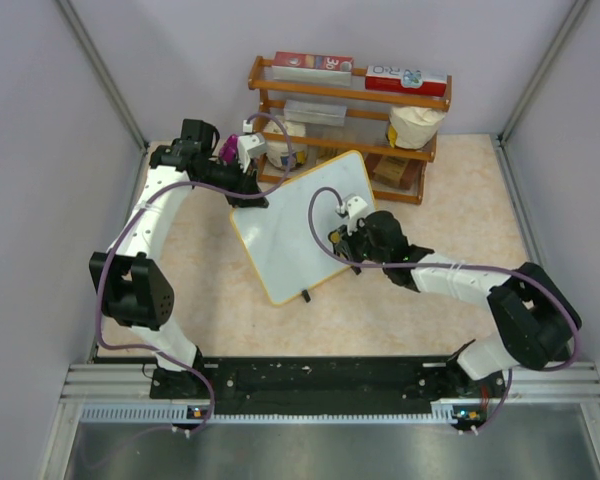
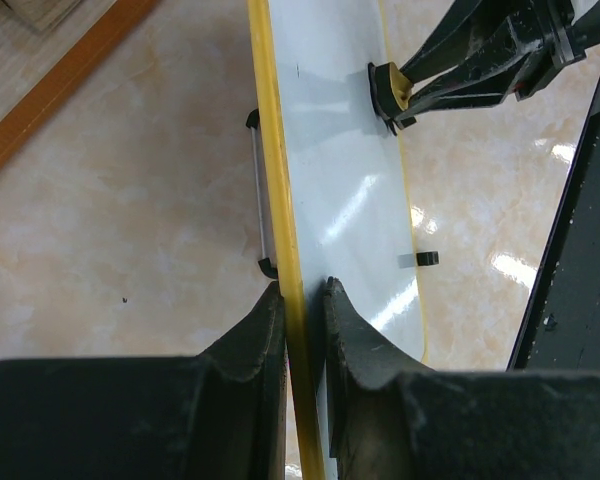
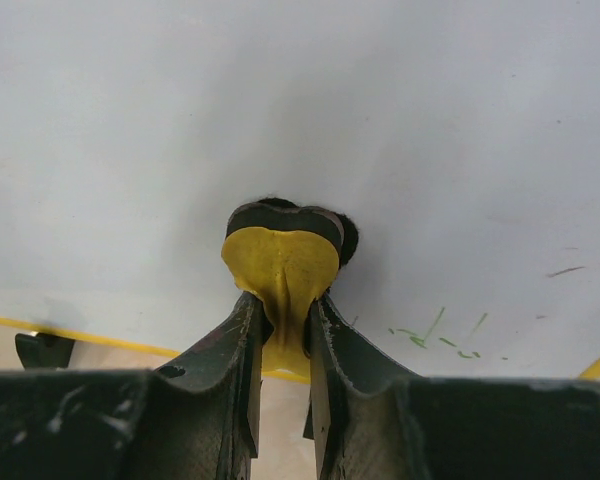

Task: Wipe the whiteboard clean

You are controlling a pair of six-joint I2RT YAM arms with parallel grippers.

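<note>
The whiteboard (image 1: 302, 228) lies skewed on the middle of the table (image 1: 460, 200), caught between the two pincers; its yellow frame runs straight out from the tips of the left pincer (image 2: 302, 292), whose fingers are clenched on that edge, one pad on the white face and one on the back; in the overhead view this left pincer (image 1: 248, 193) sits at the board's far left corner.

The right pincer (image 3: 283, 302) is clenched on a small yellow eraser (image 3: 280, 265); the eraser's dark felt end lies just ahead of its tips and is pressed against the white face; from the left wrist the same eraser (image 2: 388, 92) shows well ahead of the left pincer and to its right, touching the board.

A few faint green strokes (image 3: 430, 335) lie on the board just to the right of the right pincer's fingers, near the frame; one black foot (image 3: 42, 349) of the board shows low to its left.

Beyond the left pincer and behind the board stands a wooden rack (image 1: 350, 95); two boxes (image 1: 313, 62) lie on its top shelf.
</note>
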